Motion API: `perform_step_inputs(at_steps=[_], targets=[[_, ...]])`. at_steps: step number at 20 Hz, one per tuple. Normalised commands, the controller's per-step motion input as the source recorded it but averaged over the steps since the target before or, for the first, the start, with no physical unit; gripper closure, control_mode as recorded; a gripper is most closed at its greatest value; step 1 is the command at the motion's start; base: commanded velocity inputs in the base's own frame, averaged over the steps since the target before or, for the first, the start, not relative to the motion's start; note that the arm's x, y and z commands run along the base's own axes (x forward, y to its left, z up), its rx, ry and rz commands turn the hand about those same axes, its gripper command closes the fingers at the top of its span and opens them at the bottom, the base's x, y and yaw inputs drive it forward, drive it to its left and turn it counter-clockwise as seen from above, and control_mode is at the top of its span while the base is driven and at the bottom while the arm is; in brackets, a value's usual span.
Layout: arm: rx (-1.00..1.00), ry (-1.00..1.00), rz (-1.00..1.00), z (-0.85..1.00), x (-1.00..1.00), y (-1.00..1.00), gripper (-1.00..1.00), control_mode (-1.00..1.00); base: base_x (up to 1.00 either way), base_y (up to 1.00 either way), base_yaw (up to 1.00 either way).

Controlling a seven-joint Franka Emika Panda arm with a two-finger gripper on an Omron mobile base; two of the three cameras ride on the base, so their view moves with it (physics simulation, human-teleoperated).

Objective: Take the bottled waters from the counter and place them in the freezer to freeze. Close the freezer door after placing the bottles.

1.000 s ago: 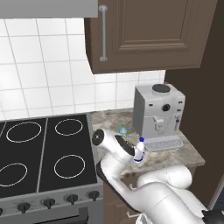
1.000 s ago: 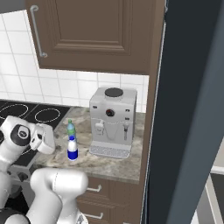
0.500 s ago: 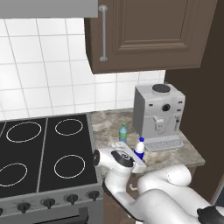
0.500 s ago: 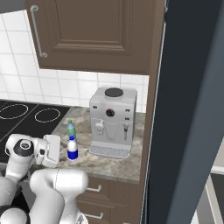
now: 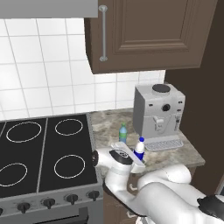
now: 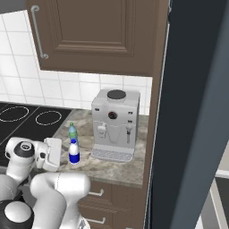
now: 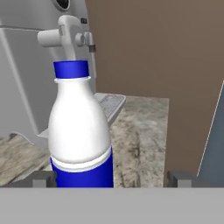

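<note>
White bottle [image 7: 81,131] framed left of centre in the hand view, stood on the stone bench [image 7: 144,140], pincer [image 7: 111,178] spread wide around it, coffee machine seen just behind.

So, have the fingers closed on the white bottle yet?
No: in the hand view the white bottle stands on the counter between the fingers, which are wide apart.

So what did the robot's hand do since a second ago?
The hand dropped from above the counter and swung in low toward the white bottle, which now stands between its open fingers, not yet gripped. Both bottles, the green one too, and the coffee machine stayed put.
</note>
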Motion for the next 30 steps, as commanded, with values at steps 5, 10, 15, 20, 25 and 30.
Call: perform_step_inputs(at_steps=[5,10,15,20,25,30], targets=[[-0.02,0.00,0.00,-0.07,0.12,0.00,-1.00,-1.00,0.00,0.00,0.00],[-0.02,0.01,0.00,-0.05,0.21,0.00,-1.00,-1.00,0.00,0.00,0.00],[0.00,0.03,0.00,0.00,0.14,0.00,-1.00,-1.00,0.00,0.00,0.00],[-0.02,0.08,0.00,0.00,0.01,0.00,-1.00,-1.00,0.00,0.00,0.00],[-0.01,0.11,0.00,0.00,0.00,0.00,-1.00,-1.00,0.00,0.00,0.00],[0.00,0.11,0.00,0.00,0.00,0.00,-1.00,-1.00,0.00,0.00,0.00]])
